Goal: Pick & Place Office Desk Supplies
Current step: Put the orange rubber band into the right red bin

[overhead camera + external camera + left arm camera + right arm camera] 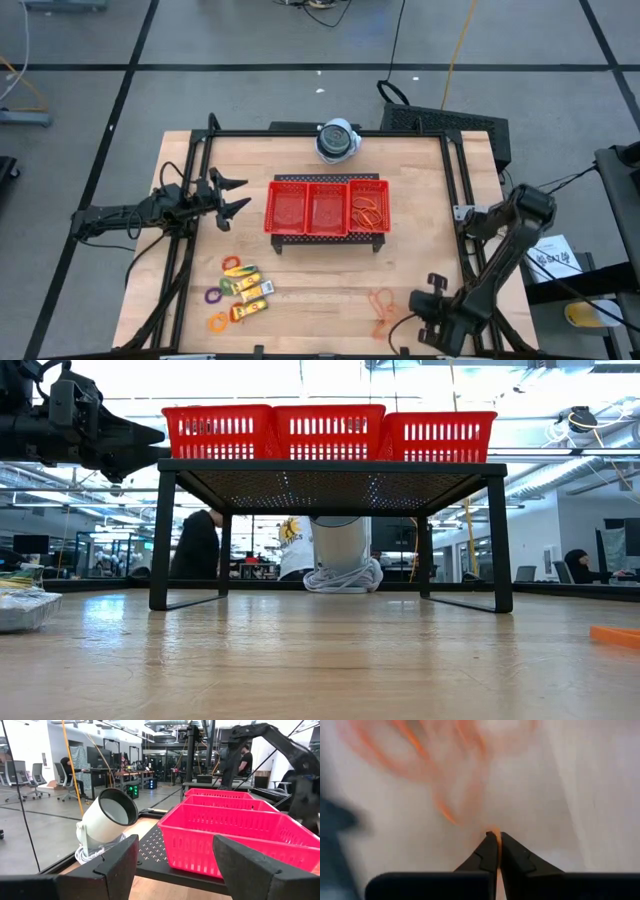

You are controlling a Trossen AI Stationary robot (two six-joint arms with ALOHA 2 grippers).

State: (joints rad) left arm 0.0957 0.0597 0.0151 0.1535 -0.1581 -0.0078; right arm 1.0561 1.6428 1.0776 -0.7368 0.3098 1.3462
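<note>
Crouching low at the wooden counter's [330, 270] near edge, the right hand [425, 320] sits just beside thin orange rubber-band loops [380, 305]. Its wrist view shows it [495, 845] clenched on an orange strand [445, 810]. The left hand [175, 860], released, faces the red mesh tray [240, 835].

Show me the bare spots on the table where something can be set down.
Free: the strip between the red tray and the front edge, bordered by the yellow packets and the orange rubber bands; also the tray's left and middle compartments. Crowded: front left with rings, front right where the right gripper pinches a band.
</note>
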